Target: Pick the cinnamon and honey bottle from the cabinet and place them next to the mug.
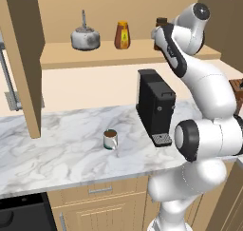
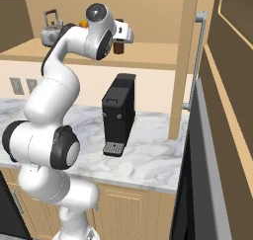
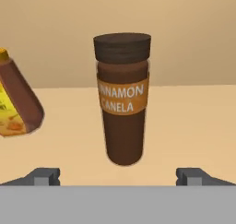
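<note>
Cinnamon (image 3: 122, 98) stands upright on the cabinet (image 1: 95, 54) shelf, dead ahead of the gripper (image 3: 118, 176) and centred between its wide-spread fingertips, long axis vertical. Nothing held. Honey bottle (image 3: 16, 105) sits off to one side. A straight advance should bracket the jar.

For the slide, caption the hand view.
Open jaws face the slim dark-brown cinnamon jar upright on the tan cabinet shelf, amber honey bottle beside it.

Centred ahead of the open jaws, the cinnamon (image 3: 122, 103) jar looks smooth and dark with a matt cap and paper-like orange label. The cabinet (image 1: 133, 53) is plain matt wood; the bench (image 1: 57, 149) glossy veined marble.
</note>
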{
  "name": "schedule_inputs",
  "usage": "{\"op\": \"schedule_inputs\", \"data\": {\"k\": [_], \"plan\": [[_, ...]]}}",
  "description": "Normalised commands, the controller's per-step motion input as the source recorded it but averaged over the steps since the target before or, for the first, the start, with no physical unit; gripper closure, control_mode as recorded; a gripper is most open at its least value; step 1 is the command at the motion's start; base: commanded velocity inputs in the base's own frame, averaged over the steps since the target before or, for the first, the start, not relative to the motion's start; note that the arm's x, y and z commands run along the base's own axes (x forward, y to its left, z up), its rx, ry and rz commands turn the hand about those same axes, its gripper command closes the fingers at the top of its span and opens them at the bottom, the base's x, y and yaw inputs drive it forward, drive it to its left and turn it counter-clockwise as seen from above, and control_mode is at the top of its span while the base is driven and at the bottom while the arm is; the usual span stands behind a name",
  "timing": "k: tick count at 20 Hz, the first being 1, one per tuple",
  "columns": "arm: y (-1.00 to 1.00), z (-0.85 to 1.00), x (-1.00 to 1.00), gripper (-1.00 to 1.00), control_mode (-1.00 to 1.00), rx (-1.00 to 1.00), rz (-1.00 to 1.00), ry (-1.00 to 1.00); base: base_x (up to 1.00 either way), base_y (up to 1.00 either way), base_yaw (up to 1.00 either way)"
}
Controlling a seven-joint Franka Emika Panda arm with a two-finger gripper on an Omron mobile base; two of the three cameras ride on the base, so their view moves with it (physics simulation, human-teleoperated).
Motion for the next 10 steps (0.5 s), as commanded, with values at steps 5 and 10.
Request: {"op": "schedule_inputs", "data": {"k": [5, 10], "plan": [[0.0, 0.0, 0.22, -1.0, -1.0, 0.01, 0.0, 0.01, 0.0, 0.0, 0.0], [0.0, 0.0, 0.28, -1.0, -1.0, 0.0, 0.0, 0.0, 0.0, 0.0, 0.0]]}}
